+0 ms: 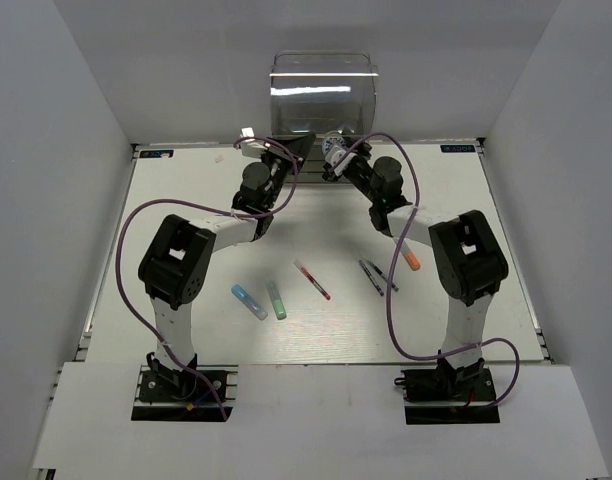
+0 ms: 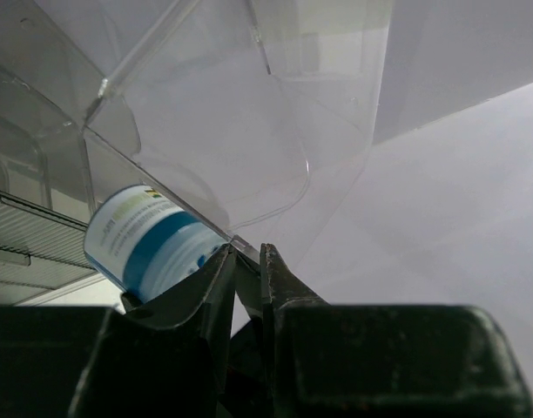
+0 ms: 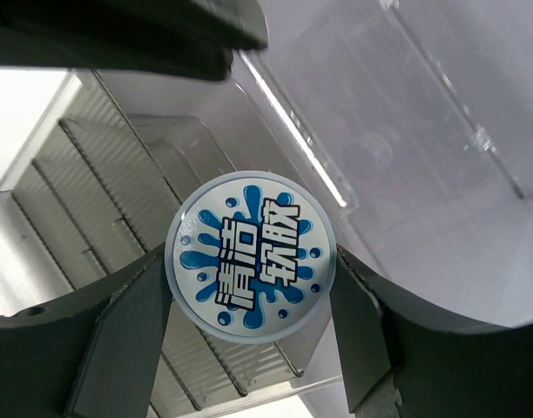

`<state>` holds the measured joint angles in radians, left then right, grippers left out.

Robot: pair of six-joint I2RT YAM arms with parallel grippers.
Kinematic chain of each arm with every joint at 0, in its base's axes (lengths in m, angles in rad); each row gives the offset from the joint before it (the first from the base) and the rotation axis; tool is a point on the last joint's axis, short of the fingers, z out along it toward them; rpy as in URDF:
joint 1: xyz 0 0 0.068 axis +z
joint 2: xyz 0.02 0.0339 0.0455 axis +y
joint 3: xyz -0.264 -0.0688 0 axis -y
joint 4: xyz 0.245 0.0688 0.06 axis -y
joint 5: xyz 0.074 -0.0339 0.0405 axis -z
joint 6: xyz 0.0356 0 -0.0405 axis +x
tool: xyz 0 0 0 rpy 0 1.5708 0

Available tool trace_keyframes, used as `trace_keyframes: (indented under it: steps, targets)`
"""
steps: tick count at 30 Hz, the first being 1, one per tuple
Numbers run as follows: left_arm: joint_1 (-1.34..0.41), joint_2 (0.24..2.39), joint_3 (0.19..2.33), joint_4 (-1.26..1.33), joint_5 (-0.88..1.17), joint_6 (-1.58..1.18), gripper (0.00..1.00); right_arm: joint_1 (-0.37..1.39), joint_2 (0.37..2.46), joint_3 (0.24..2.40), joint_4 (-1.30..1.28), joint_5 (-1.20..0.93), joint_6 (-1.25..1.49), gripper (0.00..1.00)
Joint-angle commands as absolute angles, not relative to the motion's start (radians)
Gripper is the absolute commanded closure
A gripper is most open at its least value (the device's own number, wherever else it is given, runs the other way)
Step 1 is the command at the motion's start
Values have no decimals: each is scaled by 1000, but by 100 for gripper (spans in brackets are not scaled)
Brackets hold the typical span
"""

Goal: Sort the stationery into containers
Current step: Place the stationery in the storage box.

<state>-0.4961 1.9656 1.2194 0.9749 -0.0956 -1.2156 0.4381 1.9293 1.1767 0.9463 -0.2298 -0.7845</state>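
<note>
1. The round lid of the jar (image 3: 250,264) bears four white, dark-outlined Chinese characters, 清洁软胶, set on blue splashes over a white ground. In the left wrist view its side label shows a blue band and small print too blurred to read.
2. The right gripper (image 3: 251,292) is clamped on the jar, one finger pressed against each side, with the lid facing its wrist camera.
3. The jar is held in the air at the front of the clear plastic box (image 1: 321,95), which stands at the far edge of the table (image 1: 186,175). Ribbed clear drawer panels show behind the jar.
4. The left gripper (image 2: 245,261) has its jaws nearly together, pinching a thin clear lip of the box. The jar sits just beside these fingers, on their left in that view.
5. Well apart from both grippers, the rest lies on the table nearer the arm bases. The light-blue marker (image 1: 249,301) and green marker (image 1: 277,300) lie side by side. To their right come the red pen (image 1: 312,280), then the two dark pens (image 1: 378,276), then the orange-tipped marker (image 1: 410,258) close by the right arm.
</note>
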Motion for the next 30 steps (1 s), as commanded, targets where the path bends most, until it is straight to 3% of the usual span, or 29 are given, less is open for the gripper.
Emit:
trace_keyframes:
  steps: [1, 30]
  targets:
    - [-497, 1887, 1256, 1022, -95, -1209, 71, 431, 1959, 1255, 1115, -166, -769, 100]
    - [-497, 1878, 1266, 1022, -86, -1209, 71, 434, 2121, 1390, 1261, -25, -716, 100]
